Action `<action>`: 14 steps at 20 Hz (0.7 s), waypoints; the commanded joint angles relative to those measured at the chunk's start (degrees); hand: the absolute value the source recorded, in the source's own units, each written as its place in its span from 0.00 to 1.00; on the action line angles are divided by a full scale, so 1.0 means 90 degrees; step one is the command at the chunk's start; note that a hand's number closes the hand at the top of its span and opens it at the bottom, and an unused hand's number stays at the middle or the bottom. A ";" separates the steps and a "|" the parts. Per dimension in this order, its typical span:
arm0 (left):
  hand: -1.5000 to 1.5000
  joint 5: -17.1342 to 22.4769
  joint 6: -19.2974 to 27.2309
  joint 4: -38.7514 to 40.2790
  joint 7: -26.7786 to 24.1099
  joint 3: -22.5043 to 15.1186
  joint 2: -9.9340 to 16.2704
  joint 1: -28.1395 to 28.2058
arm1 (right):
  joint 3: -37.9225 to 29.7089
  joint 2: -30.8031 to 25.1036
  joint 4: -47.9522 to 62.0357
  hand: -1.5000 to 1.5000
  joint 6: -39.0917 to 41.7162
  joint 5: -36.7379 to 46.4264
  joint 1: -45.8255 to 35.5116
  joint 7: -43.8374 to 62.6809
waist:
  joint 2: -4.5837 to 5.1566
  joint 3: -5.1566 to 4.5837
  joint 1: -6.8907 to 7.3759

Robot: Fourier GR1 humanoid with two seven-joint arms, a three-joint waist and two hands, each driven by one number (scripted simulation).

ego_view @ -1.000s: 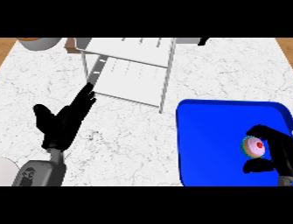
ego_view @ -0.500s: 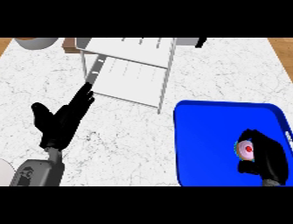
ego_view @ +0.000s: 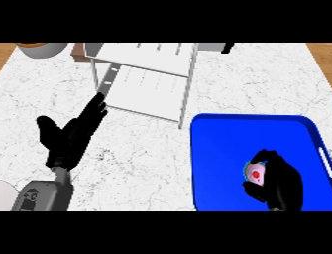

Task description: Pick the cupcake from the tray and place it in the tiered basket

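Toward the middle of the near half of the blue tray (ego_view: 220,149), the right hand (ego_view: 280,184) is curling round the cupcake (ego_view: 255,173), its fingers arching over the top and its thumb coming in from below, so that only the pink frosting with its red spot is showing between them. The cupcake is sitting low on the tray floor, and I judge it is not yet lifting clear, though the wrapping fingers are hiding its base. The grip is coming from the near side, probably because the forearm is entering from the tray's near edge and a side wrap is keeping the soft top from being squashed.

Beyond the tray's far left corner, the tiered basket (ego_view: 154,74) is standing on the white marbled surface (ego_view: 139,154), its pale shelves open toward the tray, which should be leaving a free path for carrying the cupcake across and up. Its thin post nearest the tray looks like the thing to steer around.

Well left of the tray, the left hand (ego_view: 70,139) is resting with fingers straight and holding nothing, fingertips pointing at the basket's near left post and just touching or nearly touching it; I cannot tell which. It is keeping out of the carrying path there.

Past the basket, a pale bowl (ego_view: 40,48) is showing at the surface's far left corner.
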 commanded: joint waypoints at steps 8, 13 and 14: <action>0.50 0.0100 -0.0076 -0.0060 0.0167 0.0066 0.0063 -0.0052 | 0.2950 0.0471 -0.2869 1.00 -0.0005 0.1377 -0.1129 0.3937 | 0.0014 0.0191 0.0030; 0.50 -0.0009 0.0070 0.0032 0.0054 -0.0042 -0.0148 0.0013 | 0.3685 0.0473 -0.3595 1.00 0.1247 0.2229 -0.2260 0.5043 | 0.0066 0.0196 0.0077; 0.50 0.0039 -0.0147 0.0136 -0.0060 0.0003 -0.0005 -0.0048 | 0.3731 0.0473 -0.3495 1.00 0.1349 0.2300 -0.2560 0.5252 | 0.0088 0.0199 0.0086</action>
